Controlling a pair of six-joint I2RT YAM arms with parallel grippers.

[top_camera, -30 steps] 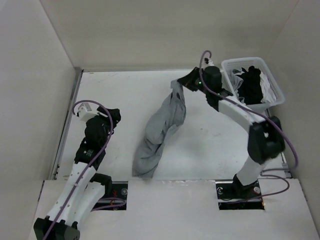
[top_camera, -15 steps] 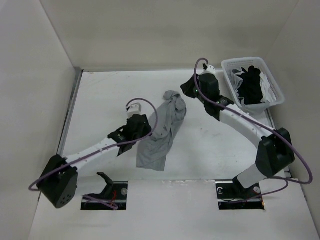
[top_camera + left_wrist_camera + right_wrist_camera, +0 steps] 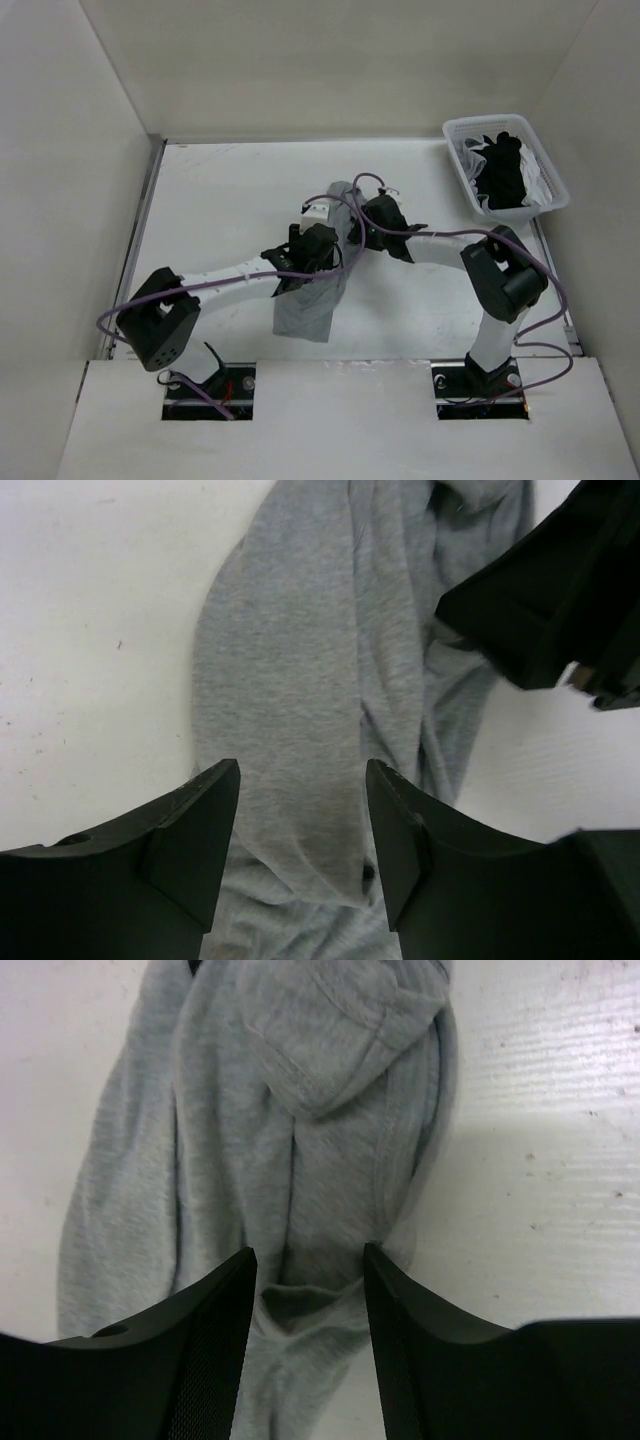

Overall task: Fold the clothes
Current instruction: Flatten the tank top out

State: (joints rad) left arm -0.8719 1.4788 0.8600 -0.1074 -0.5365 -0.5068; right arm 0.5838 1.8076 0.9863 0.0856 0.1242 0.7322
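Both arms reach in over the middle of the table (image 3: 215, 195), and there lie the clothes (image 3: 305, 312), a long bunched grey strip running from the far centre down toward the near edge. The left gripper (image 3: 305, 252) comes in from the left over the strip's middle. Its wrist view shows the black fingers (image 3: 190, 830) spread wide, with a smooth grey fold running between and beneath them and nothing pinched, so it's released. The right gripper (image 3: 358, 228) sits just beside it, toward the strip's far end. It's spread as well, straddling a crumpled, hemmed bunch of cloth with no grip on it. Whether any fingertip actually touches the fabric, I can't tell. The two grippers are very close, and the right one's black body fills the top right corner of the left wrist view. Well apart, in the far right corner, stands the white basket (image 3: 452, 131), holding dark and white items.
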